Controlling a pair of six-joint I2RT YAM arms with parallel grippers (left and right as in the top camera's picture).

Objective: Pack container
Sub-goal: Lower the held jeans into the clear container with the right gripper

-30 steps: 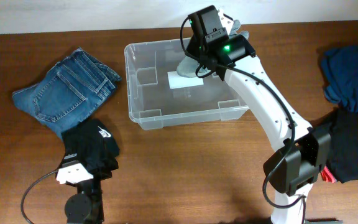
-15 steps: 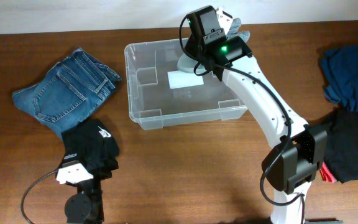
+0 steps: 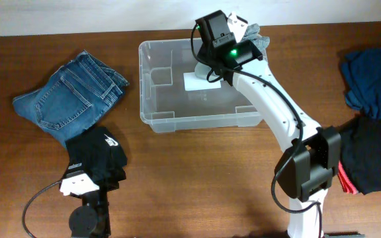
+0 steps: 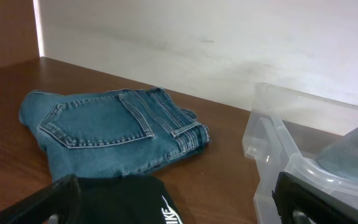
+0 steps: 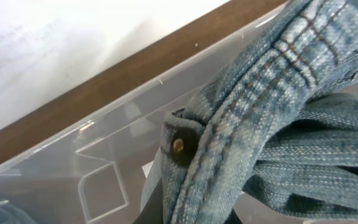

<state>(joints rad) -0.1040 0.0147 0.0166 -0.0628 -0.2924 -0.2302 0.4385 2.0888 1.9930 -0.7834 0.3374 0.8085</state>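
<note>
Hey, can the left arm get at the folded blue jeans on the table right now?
Probably yes. The left gripper is open and empty, and the folded jeans lie uncovered just beyond it. Only the black garment sits under the gripper, nearer than the jeans and not on them.

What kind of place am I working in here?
Probably a tabletop clothes-packing test station: a brown wooden table against a plain white wall, a large clear plastic tub, and folded blue denim jeans laid out beside it.
</note>
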